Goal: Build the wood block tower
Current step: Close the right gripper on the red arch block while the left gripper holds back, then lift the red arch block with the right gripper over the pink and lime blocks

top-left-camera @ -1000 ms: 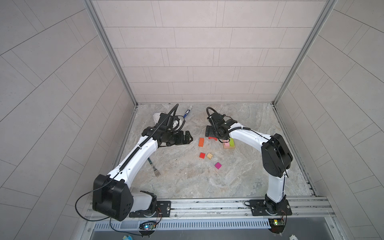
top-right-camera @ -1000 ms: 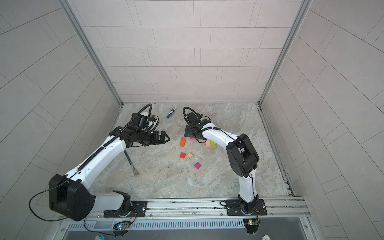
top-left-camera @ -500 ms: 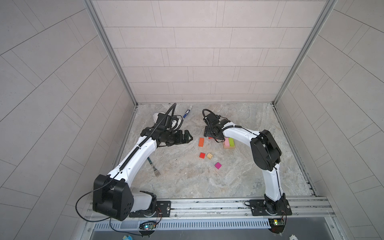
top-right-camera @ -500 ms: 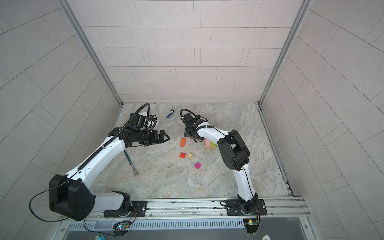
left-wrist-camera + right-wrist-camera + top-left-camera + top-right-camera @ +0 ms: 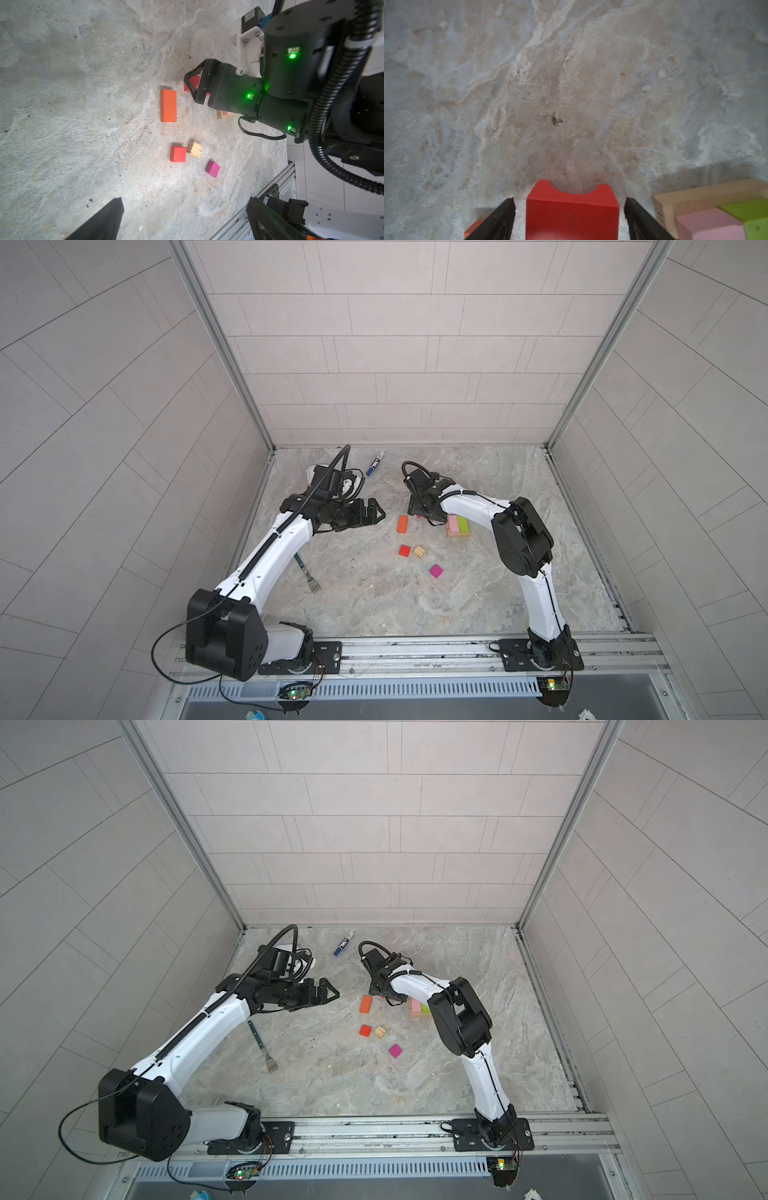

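Observation:
My right gripper (image 5: pixel 569 202) is open and straddles the red arch (image 5: pixel 572 212), which lies on the table with a narrow gap to each finger (image 5: pixel 500 218). The left wrist view shows the same arch (image 5: pixel 194 83) between those jaws. Right beside it stands the tower (image 5: pixel 458 526): a pink bar (image 5: pixel 708 226) and a lime bar (image 5: pixel 749 212) on tan bars (image 5: pixel 695 195). The orange bar (image 5: pixel 402 523), red cube (image 5: pixel 404 550), tan cube (image 5: pixel 419 551) and magenta cube (image 5: pixel 436 571) lie loose. My left gripper (image 5: pixel 376 512) hangs open and empty, left of the orange bar.
A blue-capped marker (image 5: pixel 376 462) lies near the back wall. A fork (image 5: pixel 307 574) lies by the left arm. A white object (image 5: pixel 286 947) sits behind the left wrist. The metal rail (image 5: pixel 415 649) runs along the front edge.
The right arm has swung its elbow to the left and its gripper has settled over the red arch, with the jaws narrowing. The left arm has hardly moved.

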Controlling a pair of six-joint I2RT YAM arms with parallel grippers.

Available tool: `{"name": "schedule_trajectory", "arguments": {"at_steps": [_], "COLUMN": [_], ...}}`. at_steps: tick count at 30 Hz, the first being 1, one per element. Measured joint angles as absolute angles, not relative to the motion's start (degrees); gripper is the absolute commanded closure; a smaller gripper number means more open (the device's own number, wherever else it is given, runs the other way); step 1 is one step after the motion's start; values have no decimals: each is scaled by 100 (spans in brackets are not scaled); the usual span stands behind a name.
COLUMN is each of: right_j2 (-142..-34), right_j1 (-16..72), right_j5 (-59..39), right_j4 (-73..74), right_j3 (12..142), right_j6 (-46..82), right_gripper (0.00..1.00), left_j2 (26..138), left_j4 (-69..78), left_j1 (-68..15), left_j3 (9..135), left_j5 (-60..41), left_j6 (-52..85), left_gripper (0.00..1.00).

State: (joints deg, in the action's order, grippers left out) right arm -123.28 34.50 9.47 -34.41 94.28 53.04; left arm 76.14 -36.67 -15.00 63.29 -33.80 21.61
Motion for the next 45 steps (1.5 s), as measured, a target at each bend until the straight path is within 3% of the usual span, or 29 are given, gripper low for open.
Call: {"name": "schedule_trajectory", "arguments": {"at_steps": [24, 45], "right_j2": [-12339, -10495], "right_j1": [3485, 3317], "right_j5": [1076, 1052], "right_j4": [-3516, -4101], "right_j3": [9494, 8866], "right_j6": [5087, 4064], "right_gripper": [49, 50], "left_j2": [7614, 7684], "left_j4": [-3667, -3616], "left_j1": [-1463, -1463], "left_j3": [6329, 6302], "left_j5": [-3387, -3579], "left_j6": [2161, 2209], "left_gripper": [1, 1]}}
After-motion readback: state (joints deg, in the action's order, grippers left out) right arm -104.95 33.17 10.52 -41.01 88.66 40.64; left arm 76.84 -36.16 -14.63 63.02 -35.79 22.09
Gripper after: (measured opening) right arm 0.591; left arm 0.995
